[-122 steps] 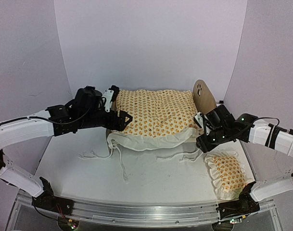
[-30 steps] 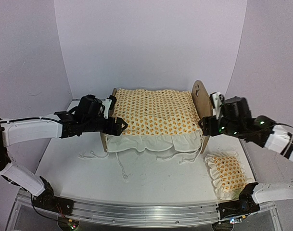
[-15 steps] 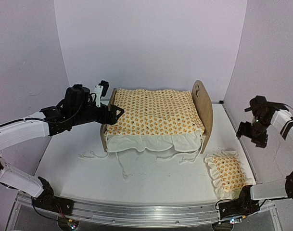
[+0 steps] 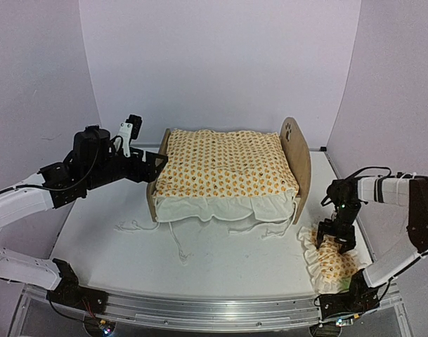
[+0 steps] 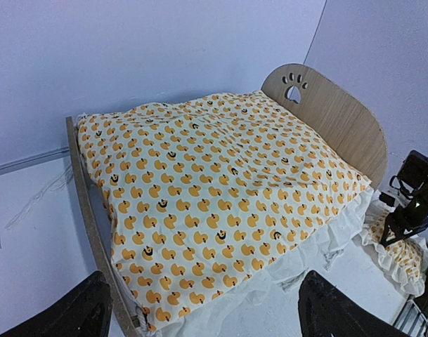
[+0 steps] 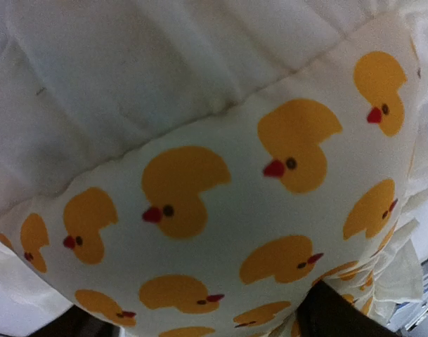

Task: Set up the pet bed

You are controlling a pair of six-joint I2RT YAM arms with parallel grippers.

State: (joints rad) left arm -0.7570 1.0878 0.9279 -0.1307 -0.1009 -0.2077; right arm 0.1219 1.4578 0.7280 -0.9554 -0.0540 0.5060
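Table [image 4: 221, 263]: everything stands or lies on it, with the arm bases along its near edge.
Pet bed [image 4: 299, 165]: at the back middle, one end board to the left, the other to the right.
Quilt [image 4: 224, 165]: on the bed, between the end boards; its near edge hangs over the front side.
Ties [image 4: 175, 235]: on the table just before the bed, left and right of middle.
Pillow [image 4: 334, 272]: on the table at the near right, before and to the right of the bed's right end board, apart from it.
Left gripper [image 4: 156, 163]: just beside the left end board, on its outer side.
Right gripper [image 4: 335, 237]: over the pillow's rear part, down on it.
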